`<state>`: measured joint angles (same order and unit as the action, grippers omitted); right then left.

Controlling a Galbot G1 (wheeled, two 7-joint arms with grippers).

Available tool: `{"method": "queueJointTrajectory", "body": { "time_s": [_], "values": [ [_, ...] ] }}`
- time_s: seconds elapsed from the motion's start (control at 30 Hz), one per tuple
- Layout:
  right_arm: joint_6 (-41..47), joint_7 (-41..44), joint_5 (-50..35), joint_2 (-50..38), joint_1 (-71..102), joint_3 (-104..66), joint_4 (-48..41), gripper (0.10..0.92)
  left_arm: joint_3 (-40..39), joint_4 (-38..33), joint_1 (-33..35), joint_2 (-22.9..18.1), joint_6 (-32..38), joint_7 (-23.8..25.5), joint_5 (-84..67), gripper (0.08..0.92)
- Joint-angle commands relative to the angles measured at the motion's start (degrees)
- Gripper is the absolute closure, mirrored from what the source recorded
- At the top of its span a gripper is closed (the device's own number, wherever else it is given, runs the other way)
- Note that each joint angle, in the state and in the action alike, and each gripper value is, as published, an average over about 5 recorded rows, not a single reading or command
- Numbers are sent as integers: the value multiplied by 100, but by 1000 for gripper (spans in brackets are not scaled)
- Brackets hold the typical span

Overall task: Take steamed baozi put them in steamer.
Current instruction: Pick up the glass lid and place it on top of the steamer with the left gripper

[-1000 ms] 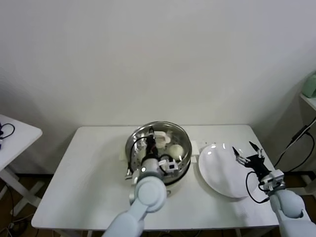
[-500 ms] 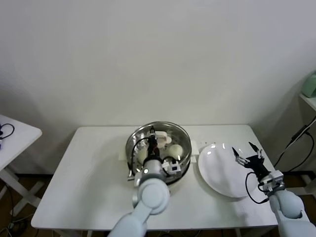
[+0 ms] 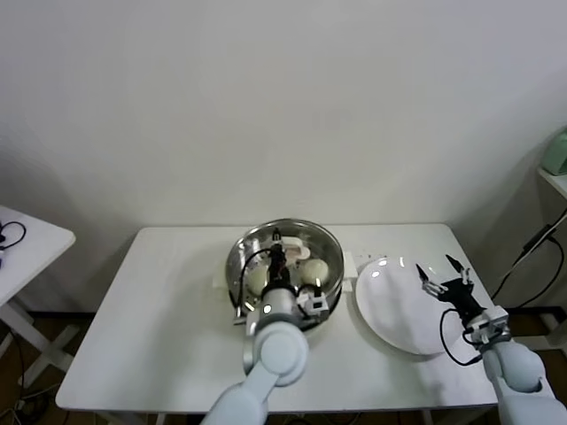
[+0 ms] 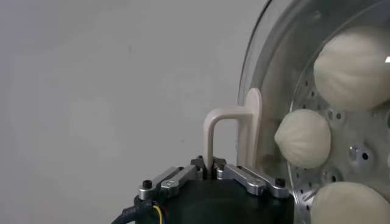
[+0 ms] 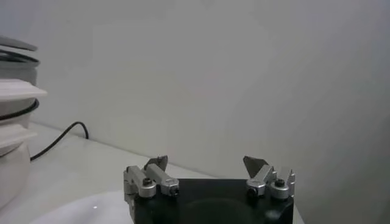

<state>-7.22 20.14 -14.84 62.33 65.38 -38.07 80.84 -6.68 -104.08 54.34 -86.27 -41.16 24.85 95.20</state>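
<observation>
Left gripper (image 4: 212, 165): over the steamer (image 3: 241, 251), left of table centre; its fingers are clamping together on the cream handle (image 4: 231, 131) of the glass lid (image 4: 274, 36). It is carrying the lid by that handle, apparently so the lid sits squarely over the basket.

Steamed baozi (image 4: 303, 139): three buns are showing in the left wrist view through the glass, lying on the perforated floor inside the steamer; a fourth cannot be told from these views. Judgement: loading is looking finished and covering is the step in hand.

Right gripper (image 3: 446, 282): waiting above the right part of the white plate (image 3: 390, 305), jaws standing wide apart and holding nothing. It is parked there idle, probably because the plate is where the buns came from; the plate is showing no bun now.

Table (image 3: 159, 310): white, bearing steamer and plate side by side, just apart.
</observation>
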Motion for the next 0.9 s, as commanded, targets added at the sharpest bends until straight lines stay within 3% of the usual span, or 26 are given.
{"method": "queueJointTrajectory", "body": {
  "time_s": [0.03, 0.9],
  "values": [
    [-8, 20, 10, 21, 11, -51, 4, 203, -29, 97, 5, -23, 196, -63, 78, 838],
    [-30, 85, 51, 83, 17, -110, 4, 203, 73, 147, 62, 28, 265, -93, 125, 838]
  ]
}}
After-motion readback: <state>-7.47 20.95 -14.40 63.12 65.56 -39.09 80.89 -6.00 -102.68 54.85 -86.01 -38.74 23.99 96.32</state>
